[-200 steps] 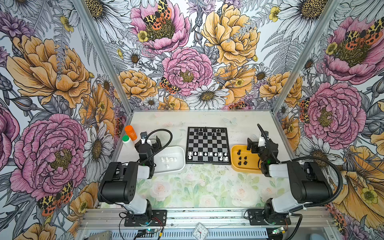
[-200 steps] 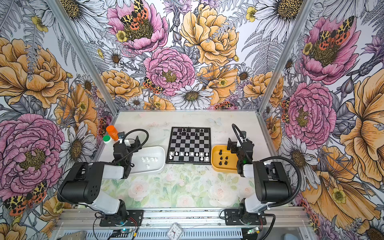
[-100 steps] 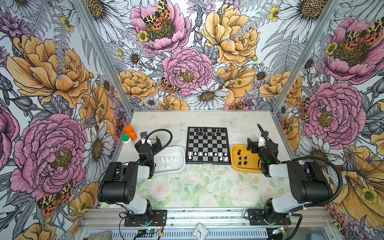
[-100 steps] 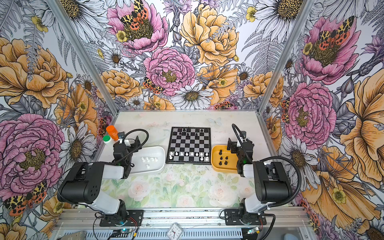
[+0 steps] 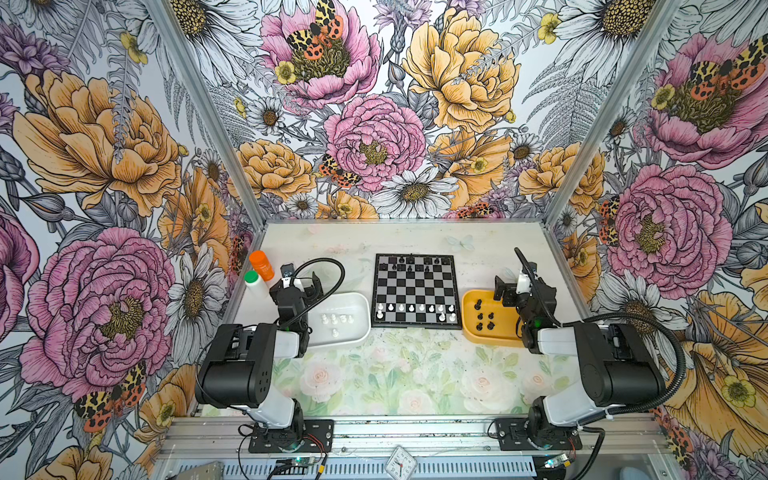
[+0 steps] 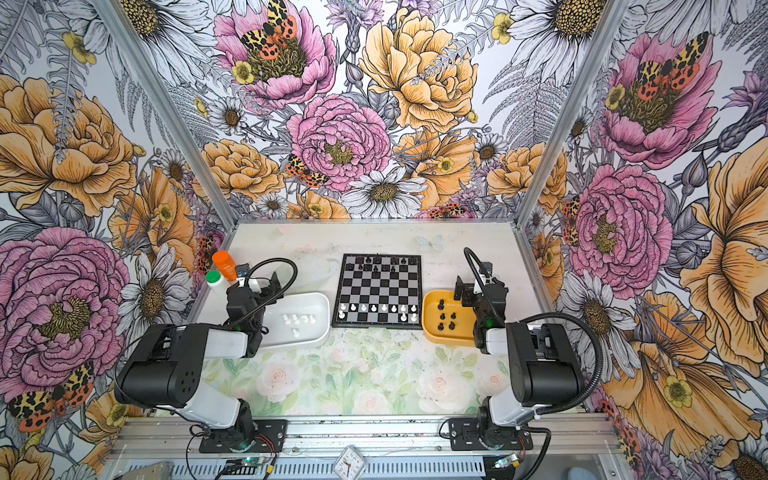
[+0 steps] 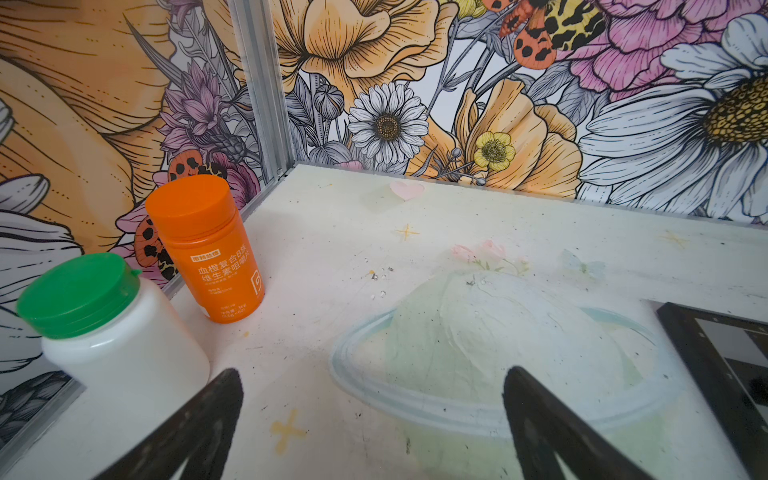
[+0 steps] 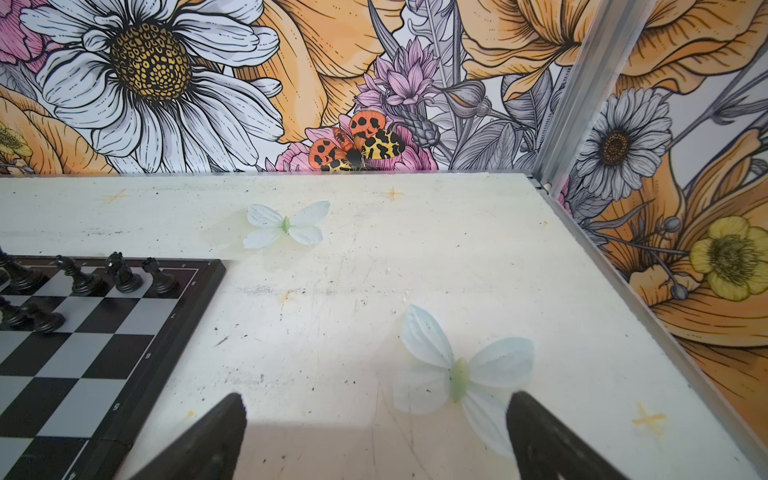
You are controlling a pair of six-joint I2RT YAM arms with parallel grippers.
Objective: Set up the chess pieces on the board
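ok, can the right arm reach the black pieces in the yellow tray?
Probably yes: the right gripper hangs open by the far end of the yellow tray, the black pieces lie uncovered, nothing between.

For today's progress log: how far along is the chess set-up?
Done: white pieces stand along the board's near side, black pieces along its far side. In hand: nothing; both jaws stand open. Left: loose whites in the white tray, loose blacks in the yellow tray.
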